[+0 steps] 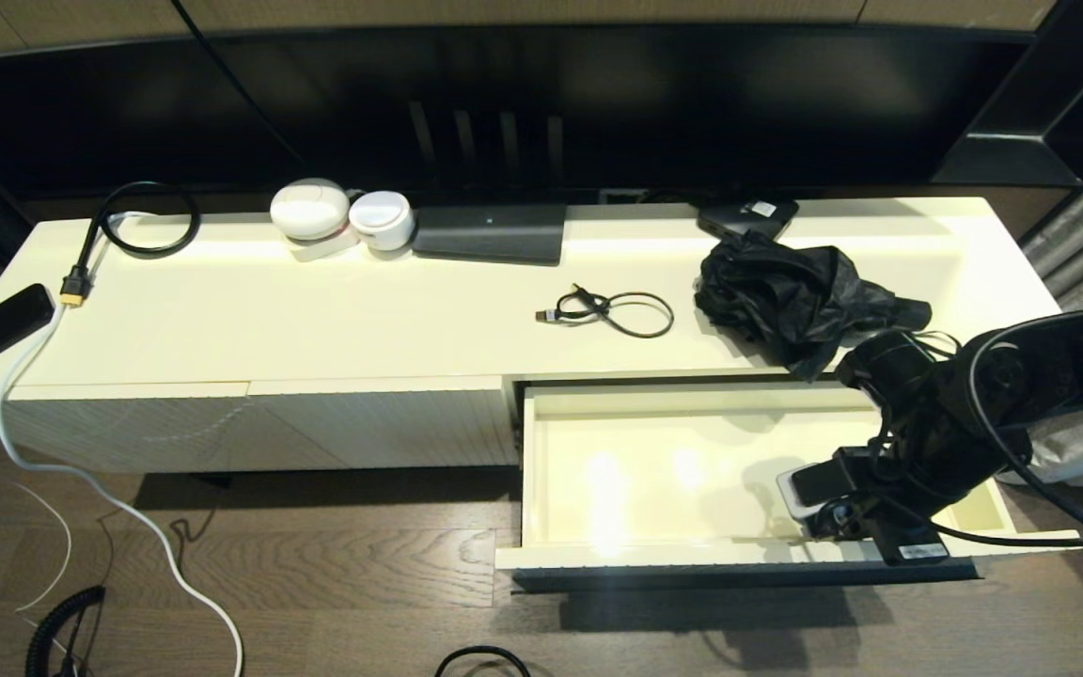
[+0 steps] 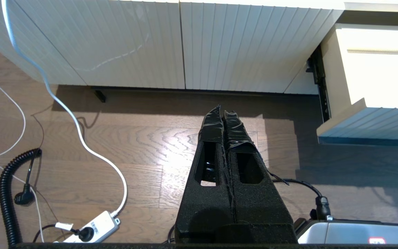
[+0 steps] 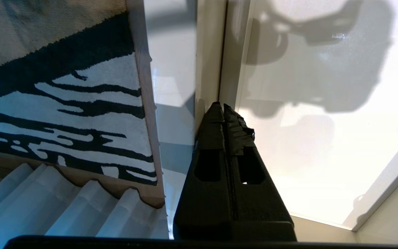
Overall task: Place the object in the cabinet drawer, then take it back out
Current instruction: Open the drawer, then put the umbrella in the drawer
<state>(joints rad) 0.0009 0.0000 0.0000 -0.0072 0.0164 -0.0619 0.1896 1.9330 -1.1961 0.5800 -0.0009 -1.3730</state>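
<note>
Looking past our right gripper, pinched shut and empty, we see the cabinet drawer underneath; its smooth stiff floor looks slippery, nothing to grab.

Right claw pressed together, angled down — left claw likewise (parked)

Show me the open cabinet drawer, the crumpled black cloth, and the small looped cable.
cabinet drawer (image 1: 654,470), head view, bare inside floor.
crumpled black cloth (image 1: 786,296), head view, middle of the heap.
small looped cable (image 1: 640,315), head view, on the loop.
</note>
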